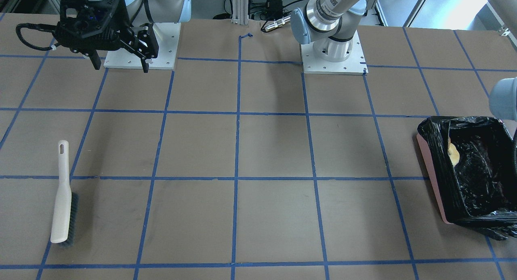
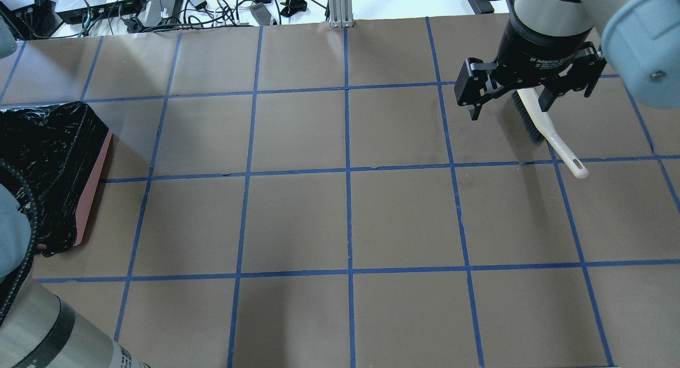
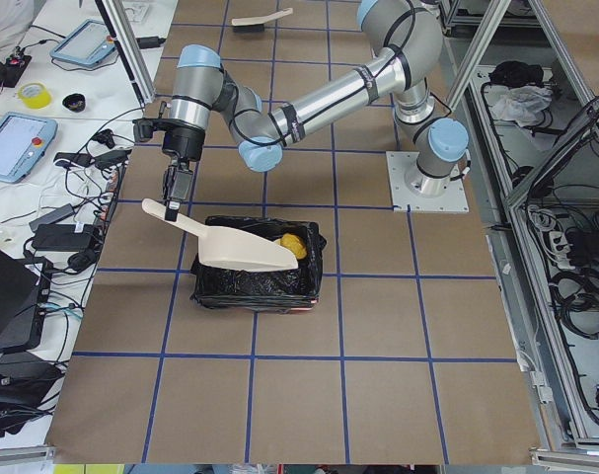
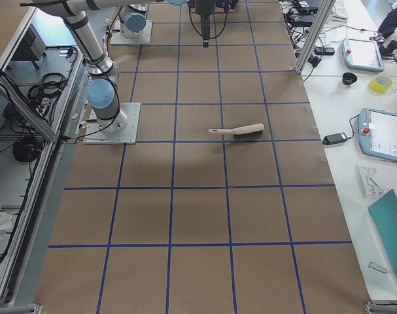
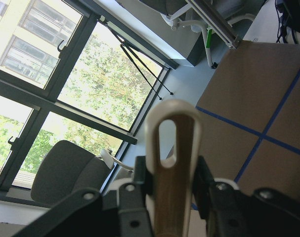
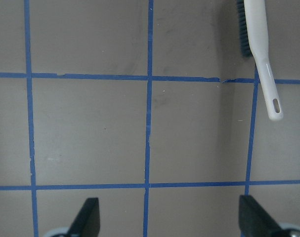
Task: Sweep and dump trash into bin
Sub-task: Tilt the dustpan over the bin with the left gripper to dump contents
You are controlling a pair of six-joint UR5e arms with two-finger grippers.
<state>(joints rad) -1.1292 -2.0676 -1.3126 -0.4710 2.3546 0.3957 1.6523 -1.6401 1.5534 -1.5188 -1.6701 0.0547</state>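
Note:
The bin (image 1: 438, 179), pink-sided and lined with a black bag, stands at the table's end on my left; it also shows in the overhead view (image 2: 93, 187) and the exterior left view (image 3: 255, 286). A golden-yellow lump of trash (image 3: 292, 243) lies inside it (image 1: 454, 154); the other trash is hidden. My left gripper (image 5: 172, 192) is shut on the handle of the beige dustpan (image 3: 235, 247) and holds it tilted over the bin. My right gripper (image 2: 508, 110) is open and empty, high above the table near its base (image 1: 121, 66).
A white brush with dark bristles (image 1: 62, 199) lies on the table on my right side, below the right gripper (image 2: 552, 139), and also shows in the right wrist view (image 6: 258, 54). Blue tape lines grid the brown table. Cables and boxes lie beyond its far edge.

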